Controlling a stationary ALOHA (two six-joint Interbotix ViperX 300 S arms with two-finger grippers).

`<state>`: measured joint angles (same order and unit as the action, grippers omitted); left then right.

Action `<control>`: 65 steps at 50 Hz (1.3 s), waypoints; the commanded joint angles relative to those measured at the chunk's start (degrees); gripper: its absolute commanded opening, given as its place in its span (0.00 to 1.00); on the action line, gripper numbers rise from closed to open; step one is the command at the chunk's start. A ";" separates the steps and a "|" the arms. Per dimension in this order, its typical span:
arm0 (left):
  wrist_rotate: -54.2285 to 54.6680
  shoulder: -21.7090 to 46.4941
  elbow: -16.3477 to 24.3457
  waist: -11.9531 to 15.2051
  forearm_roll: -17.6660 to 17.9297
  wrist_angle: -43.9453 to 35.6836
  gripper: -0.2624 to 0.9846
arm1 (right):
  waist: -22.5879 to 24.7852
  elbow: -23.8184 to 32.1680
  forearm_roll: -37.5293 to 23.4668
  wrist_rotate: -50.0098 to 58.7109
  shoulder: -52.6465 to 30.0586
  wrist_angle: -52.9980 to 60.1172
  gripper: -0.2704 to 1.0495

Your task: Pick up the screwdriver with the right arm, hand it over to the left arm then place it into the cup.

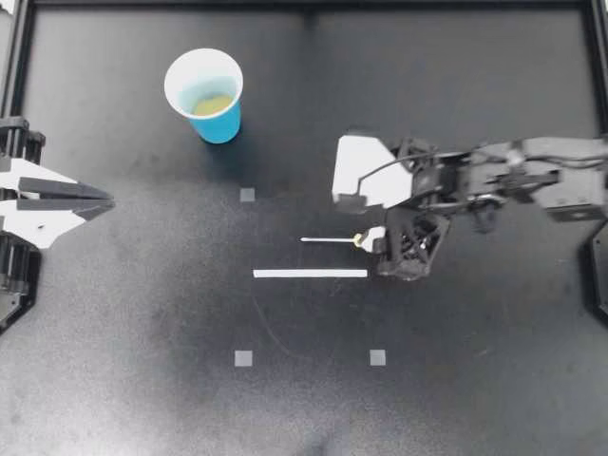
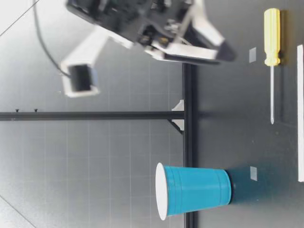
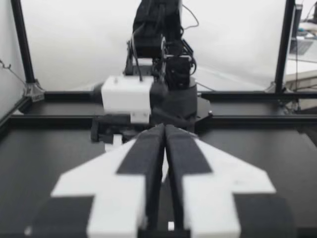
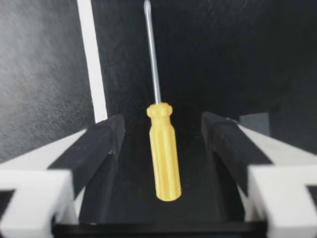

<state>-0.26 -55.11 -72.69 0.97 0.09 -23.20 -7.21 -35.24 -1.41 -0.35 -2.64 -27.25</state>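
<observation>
Seen from above, the right tool (image 1: 380,245) hides the handle of the yellow-handled steel screwdriver (image 1: 328,239) lying on the black bench (image 1: 142,380). Its wrist view shows its fingers spread wide beside the handle, not touching. The left tool (image 1: 100,202) is closed.

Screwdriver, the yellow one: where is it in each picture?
Top view: the screwdriver lies mid-table, its handle under my right pincer.
Low view: flat on the table, below that pincer.
Left wrist view: not visible.
Right wrist view: between the open pincer fingers, untouched.
Shared landmark: the white strip beside it, seen in the top, low and right wrist views.
</observation>
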 commanded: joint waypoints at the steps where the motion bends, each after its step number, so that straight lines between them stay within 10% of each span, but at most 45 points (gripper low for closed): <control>1: 0.00 0.35 0.70 0.18 0.09 -0.62 0.35 | 0.26 1.67 0.00 0.09 -1.23 -0.18 0.68; 32: 0.18 0.18 0.70 0.18 0.09 -0.62 0.35 | 0.53 1.93 -1.14 0.00 -8.35 1.76 0.65; 65: -0.09 1.05 -0.09 0.18 0.09 -0.62 0.35 | 0.53 1.32 -1.58 0.35 -7.56 1.67 0.26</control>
<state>-0.35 -55.02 -73.48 1.05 0.09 -23.29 -6.33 -34.19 -2.81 -0.18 -11.87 -25.75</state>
